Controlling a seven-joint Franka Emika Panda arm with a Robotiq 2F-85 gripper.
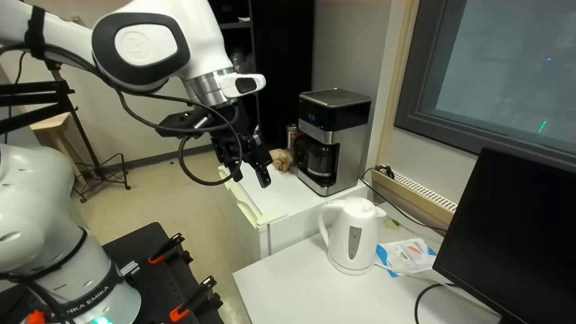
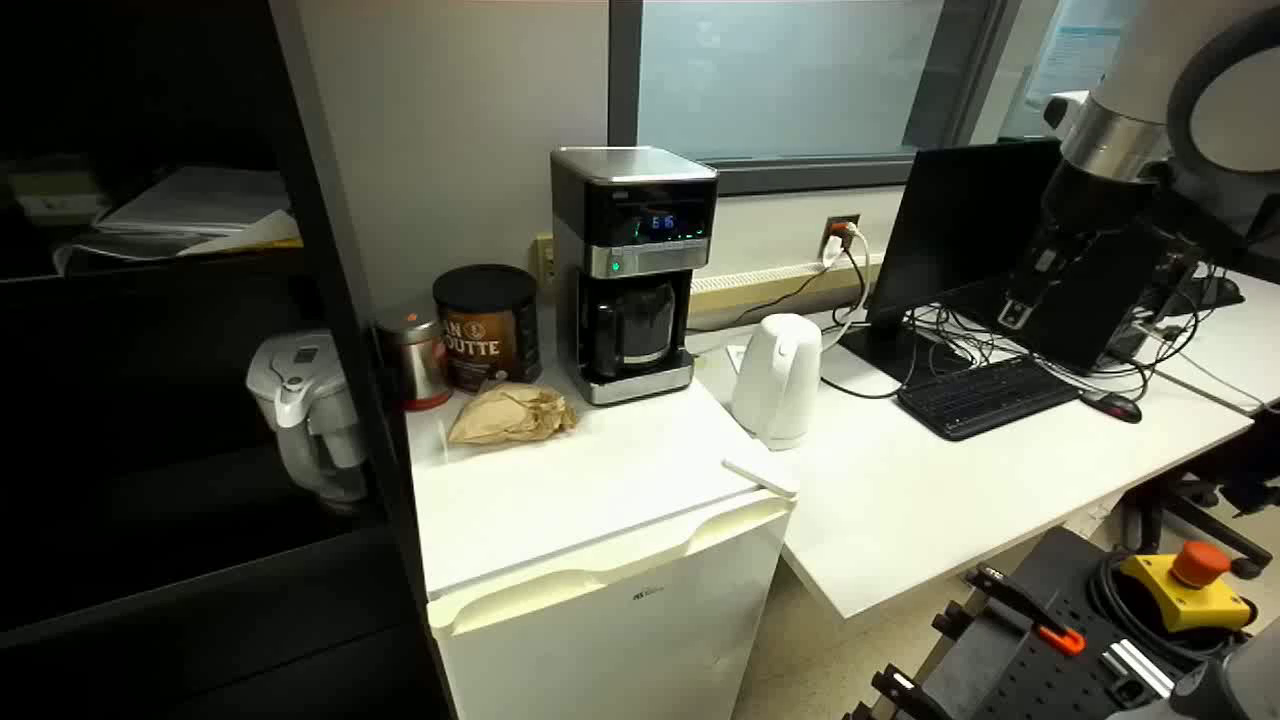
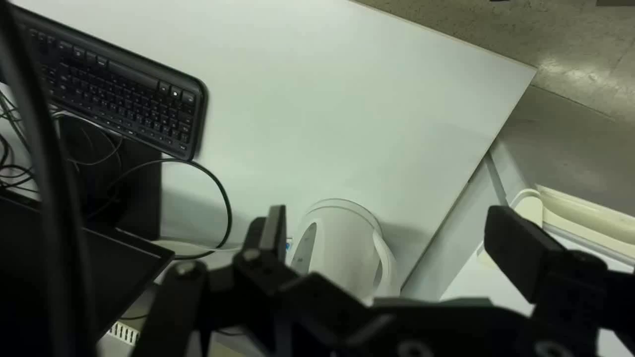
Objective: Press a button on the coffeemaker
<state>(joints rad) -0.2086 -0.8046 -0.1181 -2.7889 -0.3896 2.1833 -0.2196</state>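
Hanging off the robot arm (image 1: 148, 38) at the left of an exterior view, our end effector (image 1: 250, 176) isn't touching anything we can make out. We check the wrist view: fingers (image 3: 518, 253) spread well apart, nothing pinched between them. Further right we've got a crumpled paper bag (image 1: 281, 160), then the coffeemaker (image 1: 353, 153) just beside it, standing upright on the white surface (image 1: 285, 193) with its carafe (image 1: 320, 158) parked inside. Right of that, a white kettle (image 1: 339, 234) sits on the lower surface (image 1: 288, 288), and a black monitor (image 1: 508, 229) fills the edge.

So how far along are we? Not very, we reckon. The display (image 2: 663, 222) is lit and a green light (image 2: 615, 267) glows on the silver band (image 2: 650, 257), but we can't tell whether that marks a press or just power. We also can't pick out which button is wanted. The end effector is well apart from the coffeemaker in both exterior views, so basically everything looks left: we'd swing over, maybe bring the fingers together into one solid poker, line up, and push gently.
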